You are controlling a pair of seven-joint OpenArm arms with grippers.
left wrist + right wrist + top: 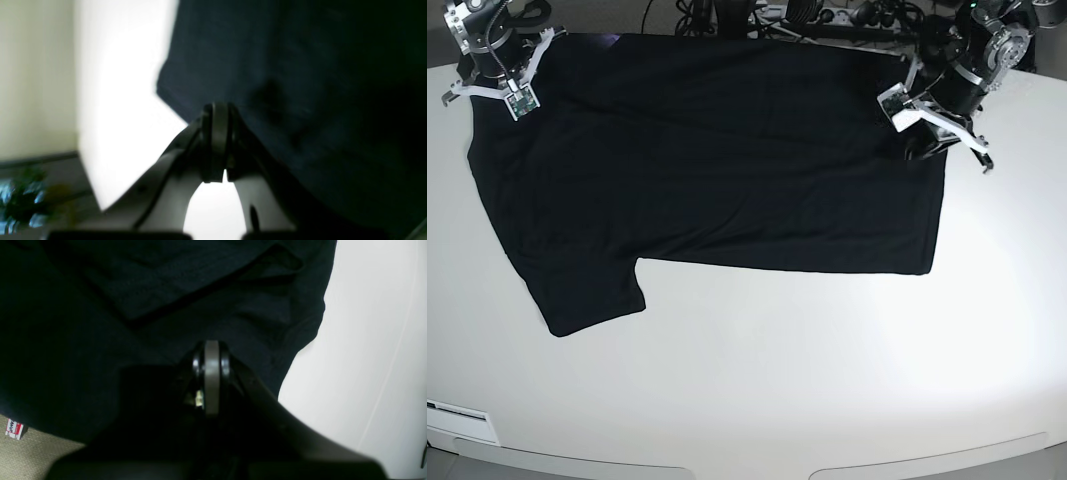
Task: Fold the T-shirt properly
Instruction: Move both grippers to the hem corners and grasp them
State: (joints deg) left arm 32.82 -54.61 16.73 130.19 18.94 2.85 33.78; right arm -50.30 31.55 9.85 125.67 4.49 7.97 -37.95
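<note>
The black T-shirt lies spread on the white table, plain side up, with one short sleeve pointing toward the front left. At its far left corner, my right gripper is shut, empty, above the cloth; the right wrist view shows its closed tips hovering over dark folds. My left gripper moves, shut and empty, above the right edge. In the left wrist view its tips are shut above the blurred cloth border.
Cables and dark equipment line the table's back edge. The table's front rim curves across the bottom. A plant stands on the floor beyond the table in the left wrist view.
</note>
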